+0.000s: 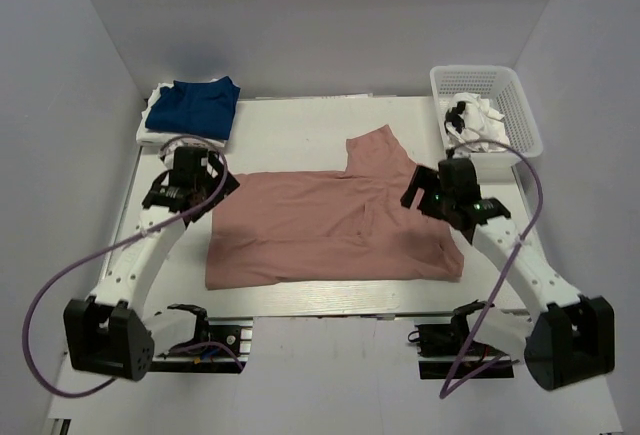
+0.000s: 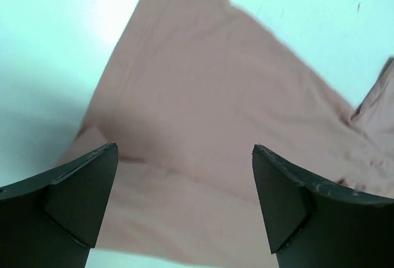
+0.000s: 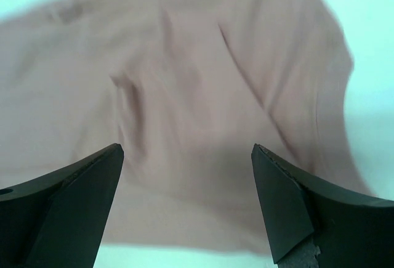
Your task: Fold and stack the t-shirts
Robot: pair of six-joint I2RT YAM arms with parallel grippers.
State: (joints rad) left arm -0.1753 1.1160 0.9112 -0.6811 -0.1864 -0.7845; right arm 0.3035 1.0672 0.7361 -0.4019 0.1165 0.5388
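Top external shows left pincer and right pincer spread, apparently above opposite edges of pink t-shirt.

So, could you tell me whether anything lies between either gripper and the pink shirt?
Nothing visible does. The left gripper and right gripper both hang open directly above the pink shirt, with only its cloth showing between their fingers.

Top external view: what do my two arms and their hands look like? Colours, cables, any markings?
The left arm and right arm both have white links, black joint housings and black bases. A purple cable loops along each. The left hand and right hand have matte black, wedge-shaped fingers. A small green light shows near the right wrist. No printed markings are readable.
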